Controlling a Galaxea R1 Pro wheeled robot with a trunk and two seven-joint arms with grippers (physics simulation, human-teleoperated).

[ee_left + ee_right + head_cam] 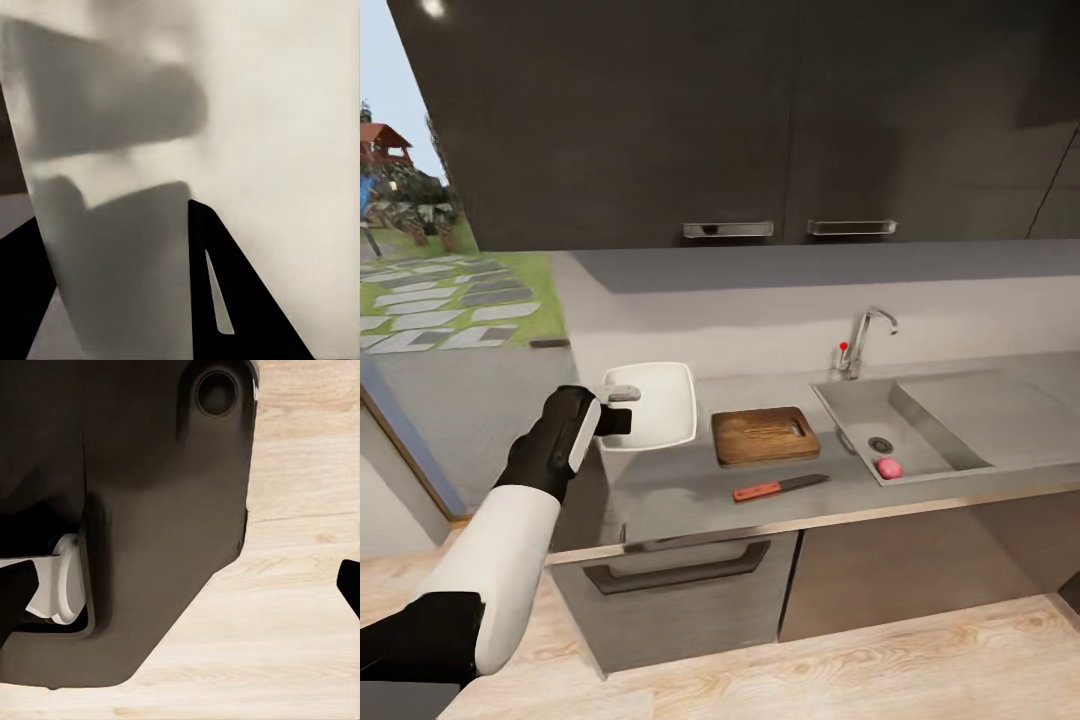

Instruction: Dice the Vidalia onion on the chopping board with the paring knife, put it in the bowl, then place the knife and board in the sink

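Bowl (652,404) rim pinched in left claw (622,393), chopping board (764,435) just beside

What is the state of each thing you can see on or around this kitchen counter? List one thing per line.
Vidalia onion: whole, pinkish, lying in the sink near the drain.
Chopping board: flat on the countertop, bare.
Paring knife: lying flat in front of the board.
Bowl: upright, nothing in it.
Left gripper: at the bowl's left edge.
Sink: tap off.

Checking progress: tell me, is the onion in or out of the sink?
In: the onion lies beside the drain inside the sink.
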